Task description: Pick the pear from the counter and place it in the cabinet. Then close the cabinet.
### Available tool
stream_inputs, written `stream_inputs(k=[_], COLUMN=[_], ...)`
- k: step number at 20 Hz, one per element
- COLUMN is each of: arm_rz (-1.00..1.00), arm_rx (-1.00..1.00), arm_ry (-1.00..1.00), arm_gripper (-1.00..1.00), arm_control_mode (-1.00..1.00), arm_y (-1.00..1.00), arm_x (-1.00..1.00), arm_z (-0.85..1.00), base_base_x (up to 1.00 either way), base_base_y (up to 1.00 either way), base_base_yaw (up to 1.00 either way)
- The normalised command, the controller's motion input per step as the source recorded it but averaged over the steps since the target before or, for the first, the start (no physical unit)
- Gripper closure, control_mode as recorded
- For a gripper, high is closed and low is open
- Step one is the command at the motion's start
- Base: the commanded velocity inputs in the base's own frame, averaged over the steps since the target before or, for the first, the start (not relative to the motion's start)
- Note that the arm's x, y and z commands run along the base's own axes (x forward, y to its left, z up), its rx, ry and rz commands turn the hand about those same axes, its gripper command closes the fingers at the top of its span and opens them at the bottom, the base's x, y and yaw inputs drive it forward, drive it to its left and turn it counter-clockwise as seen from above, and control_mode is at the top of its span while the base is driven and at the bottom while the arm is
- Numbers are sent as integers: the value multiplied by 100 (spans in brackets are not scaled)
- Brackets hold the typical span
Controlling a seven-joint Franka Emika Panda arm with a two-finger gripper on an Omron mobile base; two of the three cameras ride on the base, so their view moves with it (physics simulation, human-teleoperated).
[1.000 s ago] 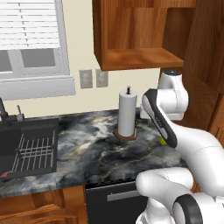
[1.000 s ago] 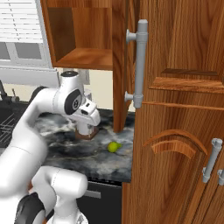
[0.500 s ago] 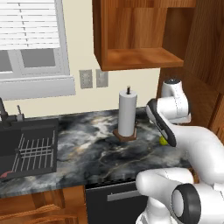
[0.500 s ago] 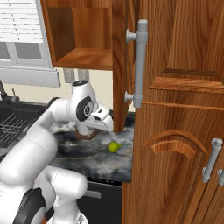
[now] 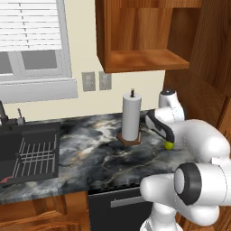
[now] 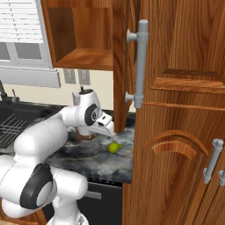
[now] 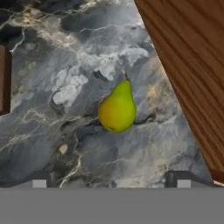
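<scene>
Arm swung right and down toward the pear, grasp not yet begun.

In the hand view the gripper [image 7: 111, 179] hangs with its two tips spread wide and empty, and the pear [image 7: 117, 109] lies on the counter [image 7: 65, 131] just beyond them, stem pointing away, close beside the wooden side panel [image 7: 192, 65]. Over the last second the hand has moved from near the paper towel roll [image 5: 131, 115] toward the fruit, so I judge the pick is next. Farther up, the cabinet [image 6: 83, 57] stands open, its door [image 6: 127, 52] swung out. No brand, label or writing is legible anywhere.
</scene>
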Motion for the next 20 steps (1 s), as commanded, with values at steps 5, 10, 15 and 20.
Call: stream_inputs(k=[5,10,15,20], arm_rz=[-3,-2,-1,0], arm_rx=[9,6,1,0], arm_ry=[5,4,2,5], arm_gripper=[-100,-100,-100,-100], arm_control_mode=[-100,-100,-100,-100], arm_y=[-3,-4,-11,-19], arm_x=[44,31,3,-13], arm_z=[-30,-32,-35,-30], base_base_x=[0,0,0,0], base_base_y=[0,0,0,0], base_base_yaw=[0,0,0,0])
